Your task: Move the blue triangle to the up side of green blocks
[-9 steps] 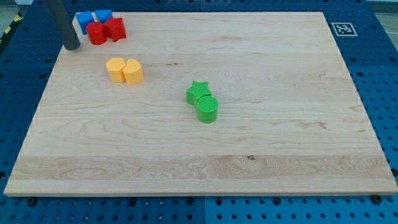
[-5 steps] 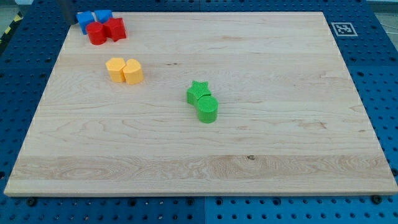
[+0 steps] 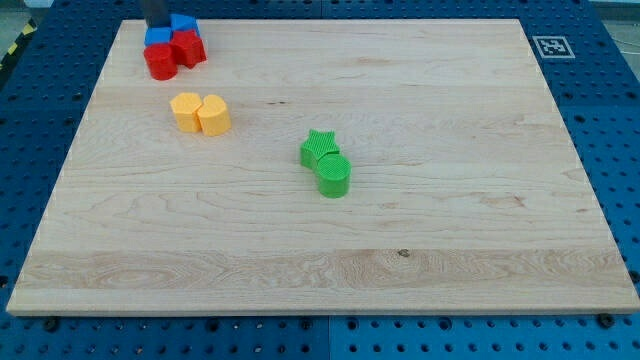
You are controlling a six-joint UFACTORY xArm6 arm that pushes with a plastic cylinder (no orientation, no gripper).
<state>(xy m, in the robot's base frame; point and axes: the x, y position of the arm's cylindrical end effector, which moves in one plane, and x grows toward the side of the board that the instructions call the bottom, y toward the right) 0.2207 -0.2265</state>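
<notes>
Two blue blocks sit at the view's top left: one just below my tip and one to its right. The right one is the triangle. Two red blocks touch them from below. My tip is at the board's top edge, against the top of the left blue block. The green star and the green cylinder touch each other near the middle of the board, far to the lower right of my tip.
Two yellow blocks stand side by side below the red ones. A black and white marker sits off the board's top right corner. The wooden board lies on a blue perforated table.
My tip went from the left of the blue and red cluster up and round to its top. The left blue block and the red blocks have shifted right and slightly down.
</notes>
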